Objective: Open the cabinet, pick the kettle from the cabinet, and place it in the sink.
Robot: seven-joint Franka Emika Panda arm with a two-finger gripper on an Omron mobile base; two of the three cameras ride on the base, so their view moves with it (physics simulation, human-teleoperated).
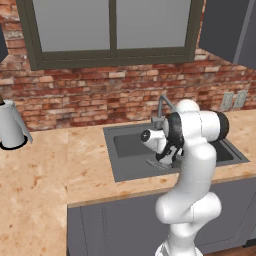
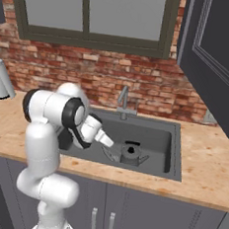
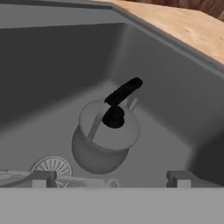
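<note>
Kettle (image 3: 105, 135) stood upright on the floor of the sink (image 2: 176, 142), near the drain. The tool (image 3: 107, 178) was released, its fingers wide apart and not touching it. Best was to lift straight up, clear of the black handle.

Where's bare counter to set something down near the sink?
Free: the wide counter between the white paper towel roll and sink, and the stretch right of the sink in the right base view. Crowded: the basin, holding the kettle with the open gripper beside it.
</note>
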